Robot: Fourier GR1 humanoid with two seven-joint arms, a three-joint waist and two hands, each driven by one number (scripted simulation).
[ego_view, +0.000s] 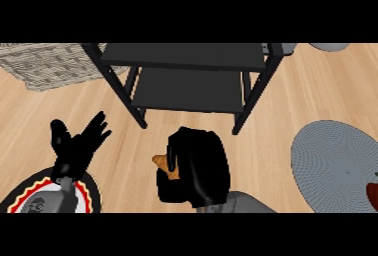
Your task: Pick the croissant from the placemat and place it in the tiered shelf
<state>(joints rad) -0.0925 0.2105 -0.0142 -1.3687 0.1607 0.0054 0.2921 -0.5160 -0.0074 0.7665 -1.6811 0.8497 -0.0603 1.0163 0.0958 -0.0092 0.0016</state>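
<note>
On the light wooden counter [317, 95], seen from the head view, the right hand [196, 167] sits just in front of the black two-level tiered shelf [188, 75], its black fingers curled round the golden-brown croissant [164, 165]. Only a small tan part of the pastry shows at the hand's left side; the rest is hidden by the palm and fingers. The croissant is held above bare wood, apart from the round grey woven placemat [332, 165] lying to the right, and it is not on either shelf level. At the lower left, the left hand [74, 145] rests open with fingers straight and pointing up, over the edge of a round plate with a red, yellow and black rim [92, 197]. A pale woven wicker mat [48, 65] lies at the upper left, beside the shelf.
</note>
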